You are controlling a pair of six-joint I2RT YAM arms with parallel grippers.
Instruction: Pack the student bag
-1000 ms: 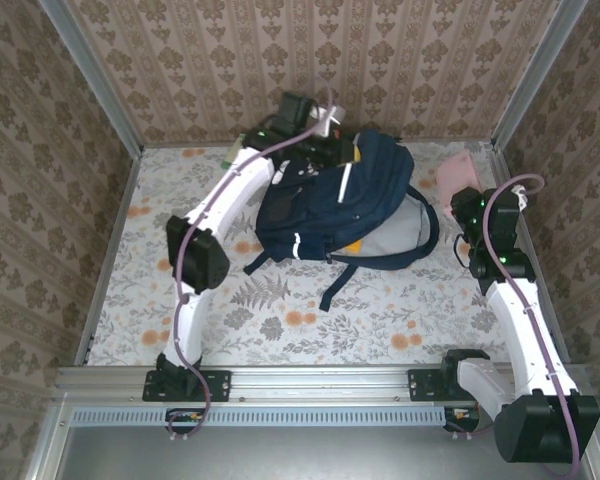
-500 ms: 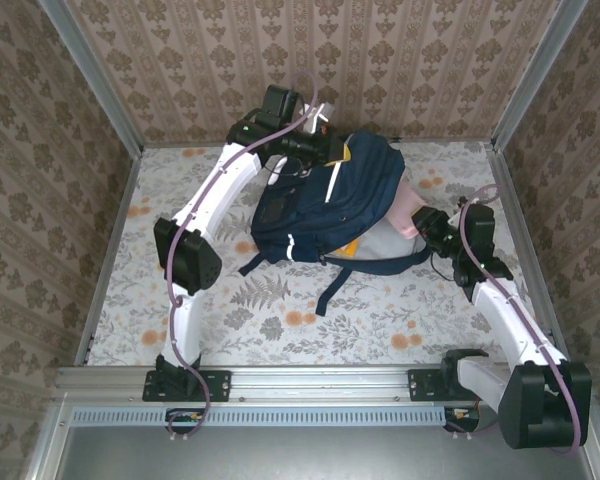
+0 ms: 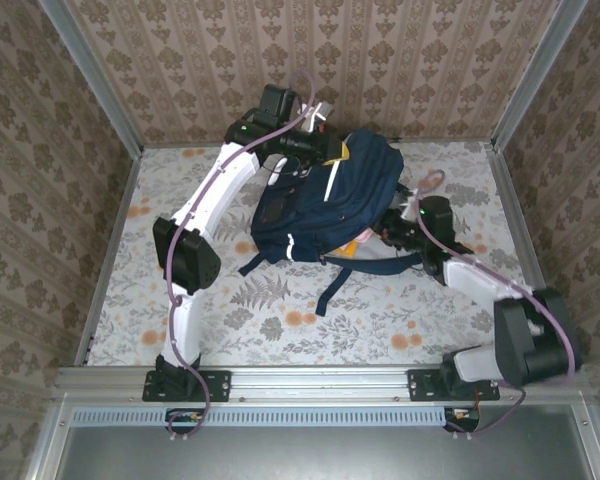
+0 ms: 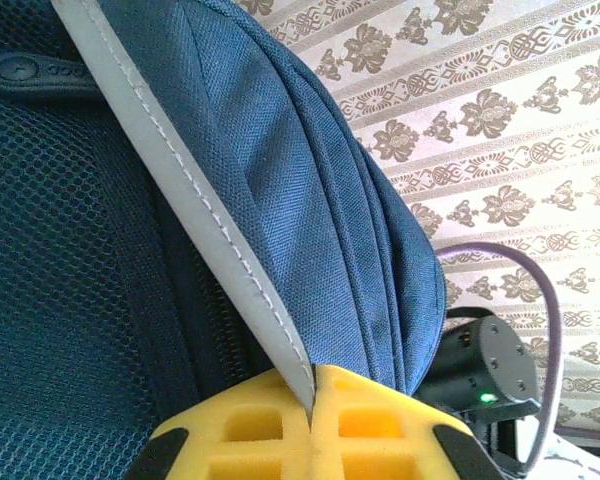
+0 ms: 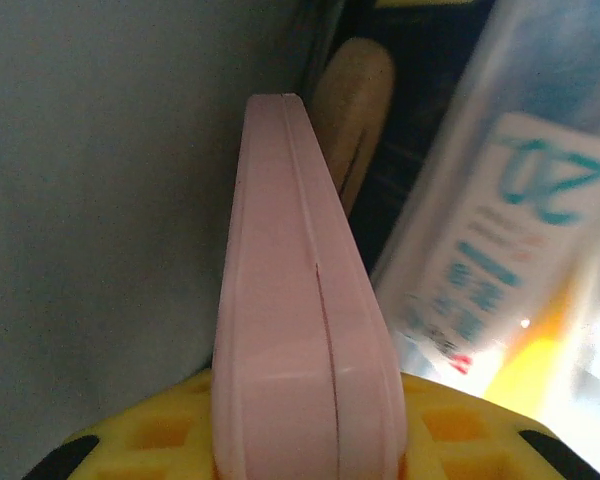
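While my left pincer (image 4: 312, 400) pinches the grey stripe (image 4: 200, 230) of the student bag (image 3: 325, 200), lying far-centre on the tabletop (image 3: 280, 320), my right pincer (image 5: 310, 425) clamps a pink case (image 5: 290, 270); I should slide it straight in beside the clear bottle (image 5: 500, 230), edge first.

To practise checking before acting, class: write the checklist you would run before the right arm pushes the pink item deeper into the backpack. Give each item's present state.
1. Grip of the left gripper on the grey strip of the student bag: shut on it, ok.
2. Grip of the right gripper on the pink flat item: shut on it, ok.
3. Pink item's tip inside the opening, beside the grey lining: ok.
4. Path ahead free: cannot tell; a tan object shows just beyond the tip.
5. Space on the right: not ok; a clear labelled pack sits close.
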